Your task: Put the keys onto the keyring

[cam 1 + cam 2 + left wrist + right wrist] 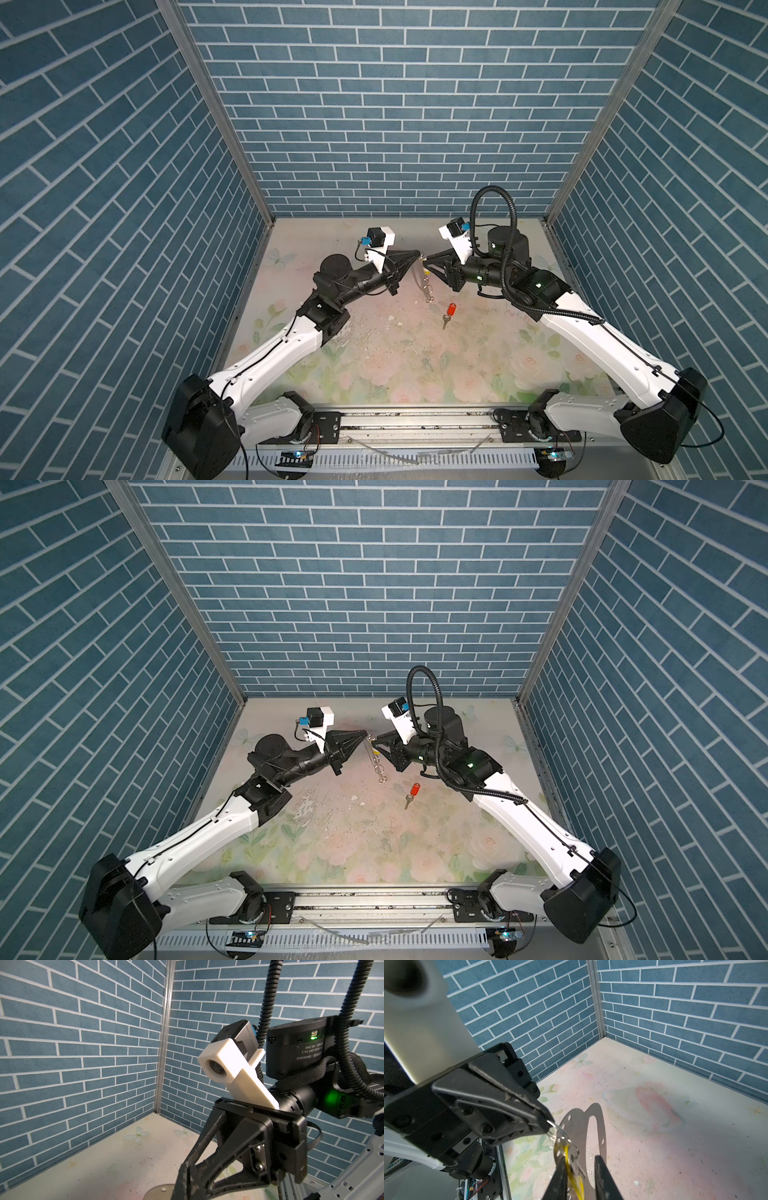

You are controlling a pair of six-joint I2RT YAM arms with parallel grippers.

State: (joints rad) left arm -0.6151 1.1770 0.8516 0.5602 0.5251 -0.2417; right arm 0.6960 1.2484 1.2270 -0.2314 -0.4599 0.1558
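My left gripper (419, 254) is held above the table's far middle, shut on the top of the keyring (420, 276). The keyring is a flat grey metal plate with a long slot and hangs down with small silver rings at its lower end. My right gripper (580, 1159) meets it tip to tip, jaws apart. The yellow-tagged key (571, 1159) lies between them against one finger, its head at a silver ring by the left gripper (547, 1124) tip. The red-tagged key (450, 310) lies loose on the mat below the right gripper (428, 259).
Blue brick-pattern walls (374, 124) close in the back and both sides. The floral table mat (395, 353) runs forward to a metal rail (415, 424) at the front edge. A black cable loop (494, 216) arches over the right arm.
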